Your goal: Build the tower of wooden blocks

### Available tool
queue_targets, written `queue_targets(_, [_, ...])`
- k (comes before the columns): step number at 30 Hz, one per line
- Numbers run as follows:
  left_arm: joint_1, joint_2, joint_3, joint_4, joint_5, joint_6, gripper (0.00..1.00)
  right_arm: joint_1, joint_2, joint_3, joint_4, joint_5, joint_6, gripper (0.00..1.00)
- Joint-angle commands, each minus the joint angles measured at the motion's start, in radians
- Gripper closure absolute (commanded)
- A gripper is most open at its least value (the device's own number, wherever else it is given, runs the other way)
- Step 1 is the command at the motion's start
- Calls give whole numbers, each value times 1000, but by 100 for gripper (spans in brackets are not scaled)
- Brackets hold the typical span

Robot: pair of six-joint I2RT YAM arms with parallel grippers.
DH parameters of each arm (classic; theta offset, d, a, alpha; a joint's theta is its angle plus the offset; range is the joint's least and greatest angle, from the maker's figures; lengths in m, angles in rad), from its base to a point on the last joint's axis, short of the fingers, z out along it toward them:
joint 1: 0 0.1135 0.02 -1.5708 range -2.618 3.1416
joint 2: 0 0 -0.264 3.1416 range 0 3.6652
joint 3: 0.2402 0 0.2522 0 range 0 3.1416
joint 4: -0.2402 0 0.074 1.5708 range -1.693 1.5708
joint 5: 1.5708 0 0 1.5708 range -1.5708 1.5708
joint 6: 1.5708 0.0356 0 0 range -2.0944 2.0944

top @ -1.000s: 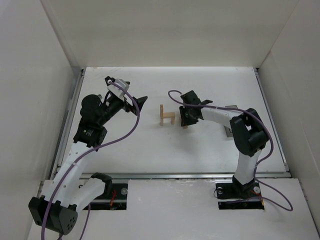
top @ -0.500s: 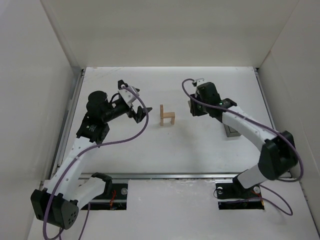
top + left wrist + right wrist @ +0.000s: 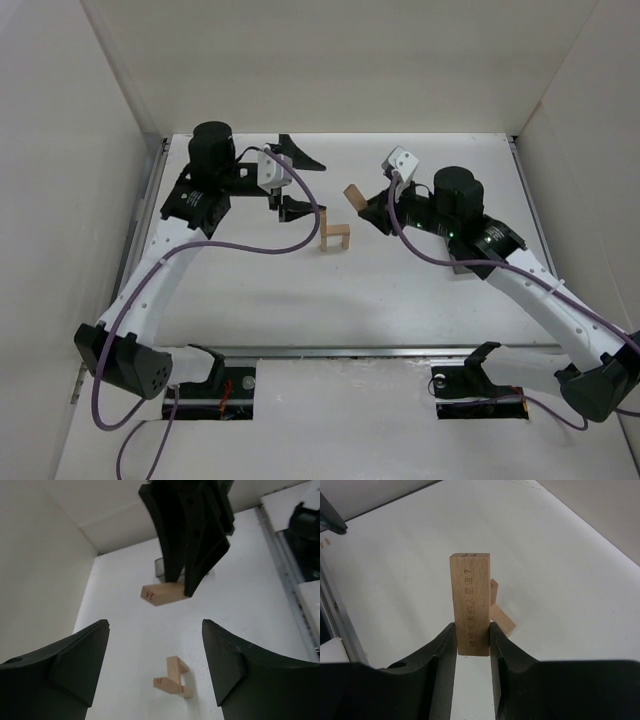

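**A:** White worktop [image 3: 400,300], pale walls [image 3: 330,70] around it. Where does your build stand?

**B:** Your wood block tower [image 3: 335,237] sits mid-worktop, between the two arms. One piece lies raised like a bridge on upright ones, and another upright piece rises at one end.

**A:** And your end effectors?

**B:** Your right end effector [image 3: 471,639] is clamped on one end of a loose plank [image 3: 470,600]. The plank is raised off the worktop, near the tower but apart from it. Your left end effector [image 3: 298,180] has its jaws spread with nothing between them.

**A:** How will the wood handle?

**B:** It looks light, stiff and smooth, so it could slip in a loose pinch. Your end grip leaves the far end free for setting down. The tower looks easy to topple, so lower gently and let go only once the plank rests.
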Motion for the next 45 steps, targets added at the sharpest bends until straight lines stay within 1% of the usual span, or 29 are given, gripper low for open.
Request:
queue_targets(1, [-47,86,80,4,209,-30,30,29,-29,-24,110,-97,-82,100])
queue_targets(3, [-71,118,112,-79,220,-14,36,38,-41,-24,119,-106,-105,100])
queue_targets(4, [-80,129,123,-108,220,6,45,38,-52,-33,119,-106,-105,100])
queue_targets(5, [-95,138,133,-133,220,29,50,38,-61,-33,128,-106,-117,100])
queue_targets(6, [-95,138,134,-147,202,44,55,38,-61,-33,128,-106,-117,100])
queue_targets(7, [-107,138,134,-147,185,45,57,47,-61,-33,128,-117,-117,100])
queue_targets(11, [-117,138,124,-147,149,45,56,56,-70,-42,128,-126,-117,100])
queue_targets(12, [-117,147,124,-147,149,45,55,56,-70,-42,128,-126,-117,100])
queue_targets(13, [-117,148,124,-147,140,45,50,56,-70,-42,128,-126,-117,100])
queue_targets(15, [-117,148,124,-147,140,45,49,67,-70,-42,128,-137,-117,100])
queue_targets(17, [-117,148,124,-147,140,45,45,67,-61,-42,128,-137,-117,100])
queue_targets(22, [-127,166,134,-157,131,35,45,76,-61,-42,139,-137,-117,100])
queue_targets(24, [-127,166,134,-158,131,35,50,76,-61,-42,139,-137,-117,100])
queue_targets(25, [-127,166,134,-158,131,35,57,76,-52,-42,139,-137,-117,100])
queue_targets(28, [-127,166,134,-158,131,35,67,86,-52,-42,139,-137,-117,100])
queue_targets(29, [-127,166,134,-158,131,35,75,86,-52,-42,139,-137,-117,100])
queue_targets(30, [-127,166,134,-158,131,35,78,86,-43,-42,139,-137,-117,100])
queue_targets(33, [-127,166,134,-158,131,35,81,86,-42,-42,139,-137,-117,100])
queue_targets(35, [-127,166,134,-158,140,35,81,86,-33,-42,139,-137,-117,100])
queue_targets(36, [-127,166,134,-158,140,26,74,86,-33,-42,139,-137,-117,100])
queue_targets(38, [-127,166,134,-158,151,26,54,86,-33,-42,139,-137,-117,100])
queue_targets(41, [-127,166,134,-158,160,26,52,86,-33,-42,130,-128,-117,100])
queue_targets(45, [-127,166,134,-158,171,26,61,86,-42,-42,130,-118,-117,100])
